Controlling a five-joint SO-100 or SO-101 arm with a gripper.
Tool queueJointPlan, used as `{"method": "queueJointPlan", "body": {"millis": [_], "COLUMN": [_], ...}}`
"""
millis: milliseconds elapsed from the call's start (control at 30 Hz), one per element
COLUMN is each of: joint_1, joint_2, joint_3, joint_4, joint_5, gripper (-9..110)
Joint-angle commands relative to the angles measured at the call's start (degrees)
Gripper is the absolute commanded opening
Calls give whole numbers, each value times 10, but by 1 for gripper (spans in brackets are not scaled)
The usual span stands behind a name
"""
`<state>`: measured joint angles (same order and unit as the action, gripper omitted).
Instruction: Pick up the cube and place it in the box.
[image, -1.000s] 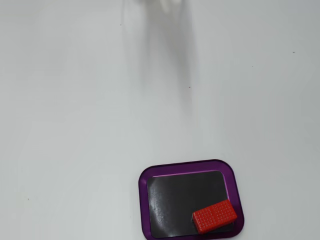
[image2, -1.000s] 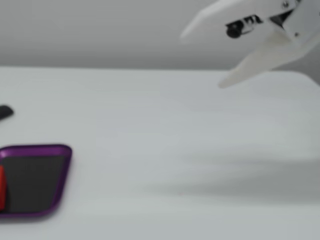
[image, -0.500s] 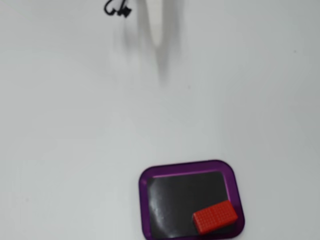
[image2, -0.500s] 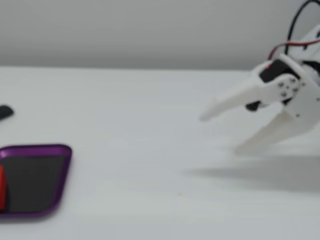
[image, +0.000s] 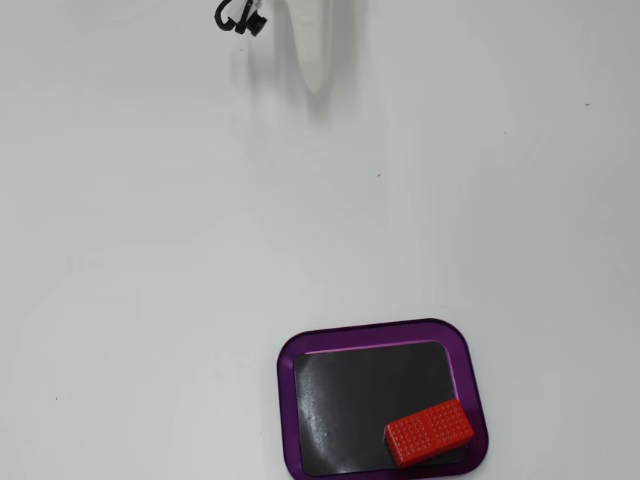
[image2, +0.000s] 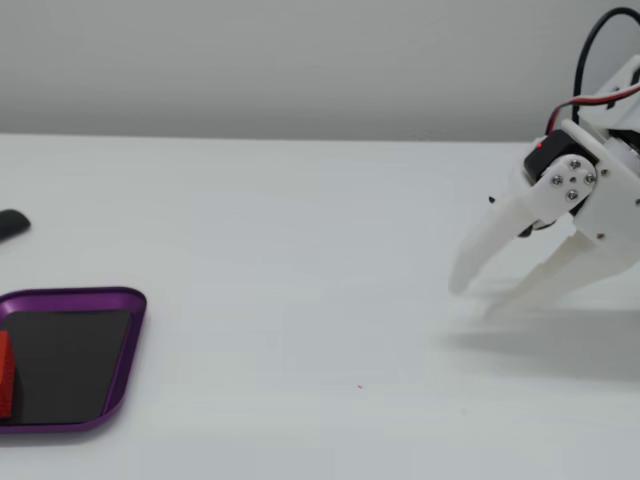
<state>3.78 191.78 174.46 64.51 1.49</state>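
The arm (image2: 600, 150) is showing a white plastic body with flat side plates. Its gripper (image2: 475, 300) is having two long white fingers (image2: 490, 245), each narrowing to a blunt tip. Small silver screws are sitting in a round plate on the side. A red and a black cable are curving out at 1 o'clock of this plate.

Bare table (image: 150, 250) lies open between the box (image: 290, 400) (cube (image: 430, 433) inside) and the arm.
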Motion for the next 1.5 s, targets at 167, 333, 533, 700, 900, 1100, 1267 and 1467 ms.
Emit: {"method": "queueJointPlan", "body": {"millis": [167, 333, 533, 700, 900, 1100, 1267, 1467], "joint_1": [1, 2, 2, 2, 2, 2, 2, 2], "joint_2": [32, 32, 32, 32, 32, 32, 32, 32], "joint_3": [1, -1, -1, -1, -1, -1, -1, -1], "joint_4": [27, 44, 44, 43, 43, 43, 43, 43], "joint_5": [-13, -15, -10, -14, -14, -14, -14, -14], "gripper": [0, 0, 0, 0, 0, 0, 0, 0]}}
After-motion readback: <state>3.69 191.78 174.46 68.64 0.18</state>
